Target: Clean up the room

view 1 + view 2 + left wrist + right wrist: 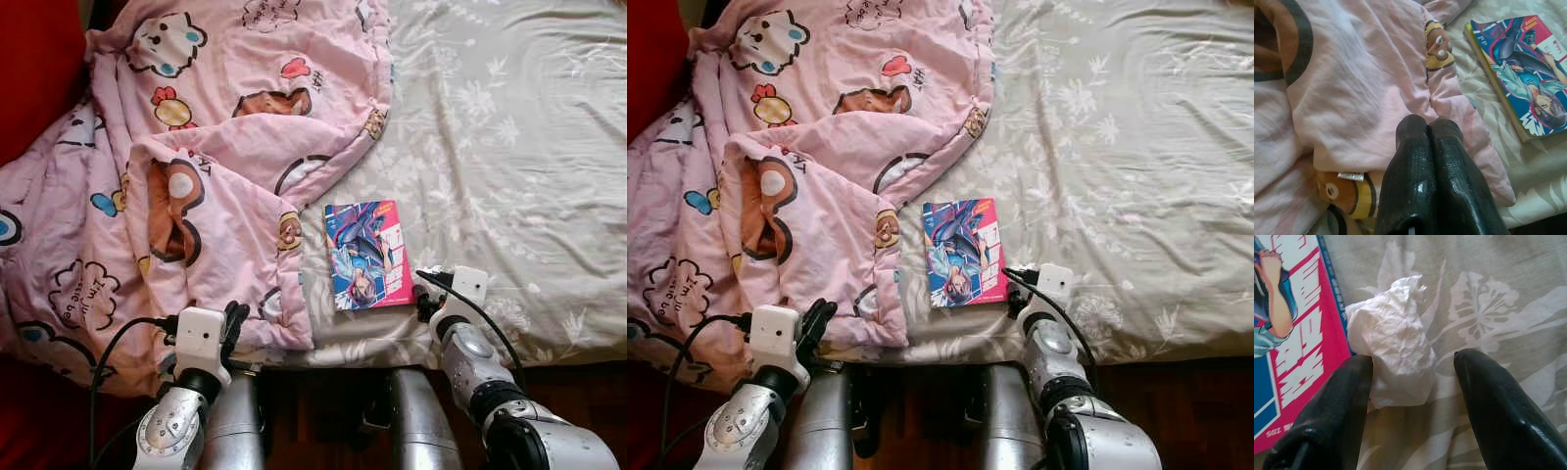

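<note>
A crumpled white tissue (1391, 340) lies on the grey floral bedsheet (509, 147), just beside the right-hand edge of a comic book (366, 254) with a blue and pink cover; in the head views that spot sits at lower centre, near the bed's front edge. The right gripper (1415, 382) has its two black fingers spread wide on either side of the tissue, one finger (1337, 406) touching the wad and overlapping the book's edge, the other finger (1498, 401) resting apart from it on the sheet; nothing is clamped. A pink cartoon-print blanket (196, 147) is bunched across the left half of the frame, its folded corner reaching down near the book. The left gripper (1429, 128) is at the lower left, its fingers pressed together with nothing between them, lying over the blanket's hem close to the mattress edge
</note>
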You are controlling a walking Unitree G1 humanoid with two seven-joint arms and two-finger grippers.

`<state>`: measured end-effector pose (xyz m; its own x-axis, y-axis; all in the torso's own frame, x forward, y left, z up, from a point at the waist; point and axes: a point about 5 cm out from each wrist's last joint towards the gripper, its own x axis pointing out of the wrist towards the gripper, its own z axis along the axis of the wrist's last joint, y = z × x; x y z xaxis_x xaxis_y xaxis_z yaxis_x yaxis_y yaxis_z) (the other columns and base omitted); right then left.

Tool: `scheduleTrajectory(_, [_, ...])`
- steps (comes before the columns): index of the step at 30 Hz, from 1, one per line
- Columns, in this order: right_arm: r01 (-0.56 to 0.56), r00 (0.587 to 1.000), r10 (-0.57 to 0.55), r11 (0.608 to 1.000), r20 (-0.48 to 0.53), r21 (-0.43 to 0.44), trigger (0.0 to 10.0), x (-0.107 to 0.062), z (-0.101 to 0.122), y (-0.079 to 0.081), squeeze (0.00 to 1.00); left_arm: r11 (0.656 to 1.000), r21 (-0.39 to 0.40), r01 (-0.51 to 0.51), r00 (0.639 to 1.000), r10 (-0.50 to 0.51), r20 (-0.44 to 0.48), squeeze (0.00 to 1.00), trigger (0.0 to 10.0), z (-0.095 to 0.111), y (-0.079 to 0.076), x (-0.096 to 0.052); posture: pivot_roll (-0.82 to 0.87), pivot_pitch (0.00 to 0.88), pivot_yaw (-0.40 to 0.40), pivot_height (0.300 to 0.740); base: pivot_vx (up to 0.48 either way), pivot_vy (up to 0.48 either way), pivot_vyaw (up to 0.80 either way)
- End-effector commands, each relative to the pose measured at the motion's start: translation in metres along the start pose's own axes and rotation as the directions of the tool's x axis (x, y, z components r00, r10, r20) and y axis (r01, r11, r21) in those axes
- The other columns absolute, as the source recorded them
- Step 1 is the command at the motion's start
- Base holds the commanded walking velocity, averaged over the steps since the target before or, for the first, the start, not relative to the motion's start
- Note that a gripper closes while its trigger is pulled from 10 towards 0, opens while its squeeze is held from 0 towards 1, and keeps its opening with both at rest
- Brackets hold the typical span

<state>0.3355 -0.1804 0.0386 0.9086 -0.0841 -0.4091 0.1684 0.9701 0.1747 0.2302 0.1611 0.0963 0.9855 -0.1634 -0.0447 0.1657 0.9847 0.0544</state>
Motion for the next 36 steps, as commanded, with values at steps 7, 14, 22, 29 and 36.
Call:
scheduleTrajectory(7, [0.013,0.999,-0.013,1.0,-0.04,0.014,0.0,-0.003,-0.012,-0.006,0.0,1.0,-0.018,-0.013,0.999,0.013,-0.044,0.0,10.0,-0.006,0.0,-0.009,0.16,0.507,-0.012,0.645,0.0,0.0,0.0])
scheduleTrajectory(14, [0.001,0.999,-0.001,1.0,-0.042,-0.003,0.0,-0.004,-0.014,-0.004,0.0,1.0,-0.02,-0.016,0.998,0.015,-0.053,0.0,10.0,-0.006,0.0,-0.01,0.16,0.509,-0.017,0.645,0.0,0.0,0.0])
scheduleTrajectory(22, [-0.021,0.998,0.021,1.0,-0.051,-0.017,0.0,-0.005,-0.019,0.001,0.0,1.0,-0.02,-0.013,0.998,0.012,-0.061,0.0,10.0,-0.006,-0.002,-0.01,0.17,0.509,-0.016,0.645,0.0,0.0,0.0])
scheduleTrajectory(29, [-0.023,0.998,0.022,1.0,-0.055,-0.019,0.0,-0.005,-0.02,0.001,0.0,1.0,-0.019,-0.015,0.998,0.014,-0.065,0.0,10.0,-0.007,-0.001,-0.008,0.16,0.498,-0.019,0.645,0.0,0.0,0.0])
scheduleTrajectory(36, [-0.016,0.998,0.014,1.0,-0.056,-0.022,0.0,-0.006,-0.023,-0.002,0.0,0.999,-0.025,-0.034,0.994,0.031,-0.106,0.0,10.0,-0.025,0.004,0.003,0.13,0.421,-0.042,0.645,0.0,0.0,0.0])
